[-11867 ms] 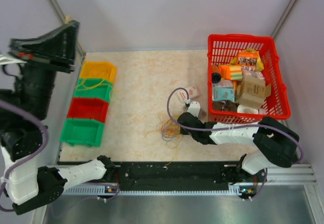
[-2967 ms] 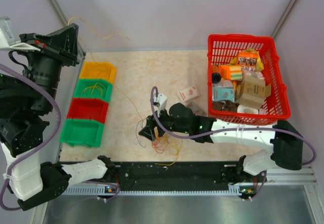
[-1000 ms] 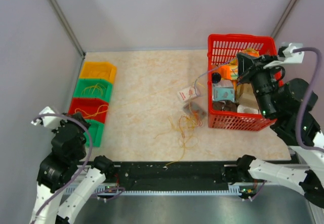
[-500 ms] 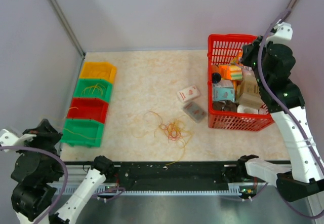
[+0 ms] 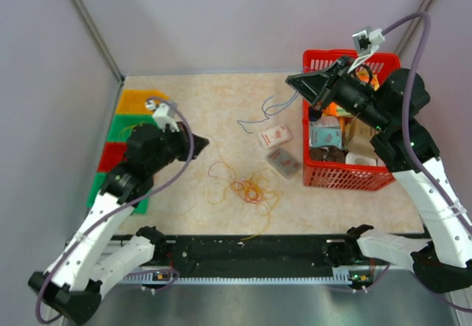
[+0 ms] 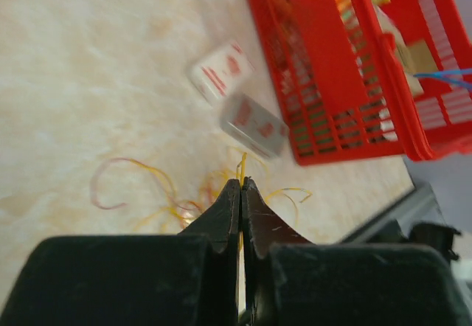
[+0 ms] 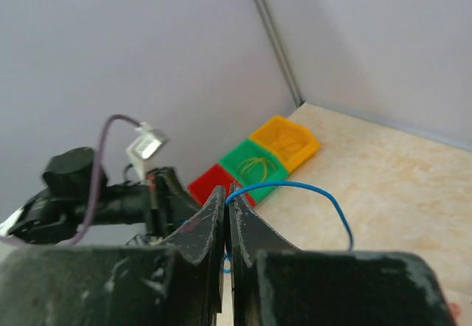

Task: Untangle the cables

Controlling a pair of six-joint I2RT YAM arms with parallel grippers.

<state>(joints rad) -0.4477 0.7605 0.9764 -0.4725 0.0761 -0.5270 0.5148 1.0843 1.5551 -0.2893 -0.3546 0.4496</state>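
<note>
Half a second ago both arms were drawn back off the sides and a cable had already been pulled out of the tangle. Now they are over the table (image 5: 214, 94). The right gripper (image 5: 292, 80) is up near the back right corner, beside the red basket (image 5: 361, 178), its jaws clamped on a blue cable (image 7: 295, 184) that hangs free, apart from the rest. The left gripper (image 5: 204, 142) has swung in from the left edge, jaws pressed together with what looks like a yellow strand (image 6: 241, 165) pinched at the tips. The orange and yellow tangle (image 5: 247, 189) sits near the middle of the front edge. I'd say one cable is out and several remain knotted.
</note>
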